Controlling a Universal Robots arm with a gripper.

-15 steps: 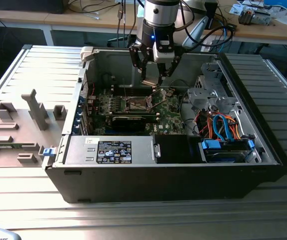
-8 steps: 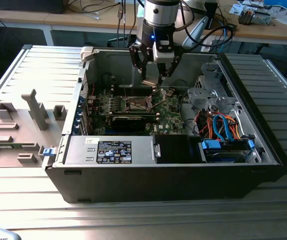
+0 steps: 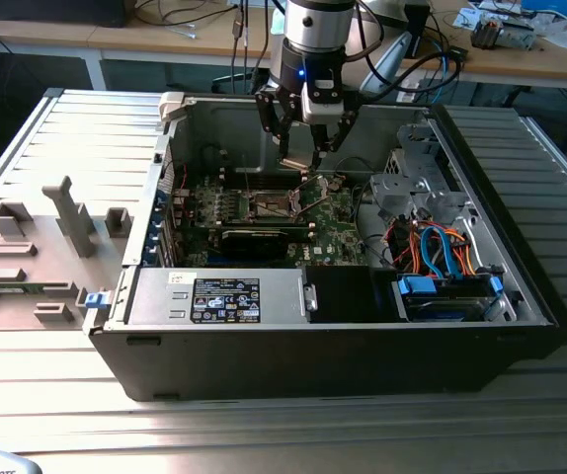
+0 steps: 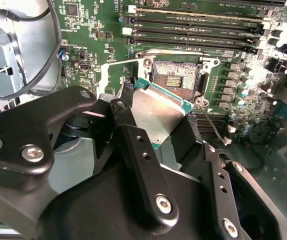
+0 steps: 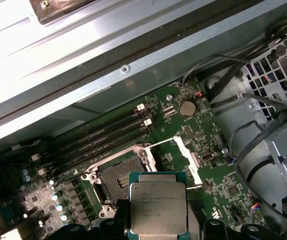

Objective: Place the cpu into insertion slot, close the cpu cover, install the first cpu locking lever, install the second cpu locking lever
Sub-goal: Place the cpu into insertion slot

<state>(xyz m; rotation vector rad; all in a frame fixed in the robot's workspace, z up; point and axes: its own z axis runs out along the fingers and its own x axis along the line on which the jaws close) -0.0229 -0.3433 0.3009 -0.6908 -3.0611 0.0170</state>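
A: So, what's the tool gripping?
B: The cpu, pinched by its edges and held flat just above the insertion slot. The cpu cover stands open, leaving the slot clear.

The exterior view looks from a bit far off and high up, down into the open black metal computer case, and sees all of it. Both wrist views look down from close by at the flat green motherboard inside. Both show the small square socket with a dark middle and the small square silver-grey cpu chip, each from its own angle.
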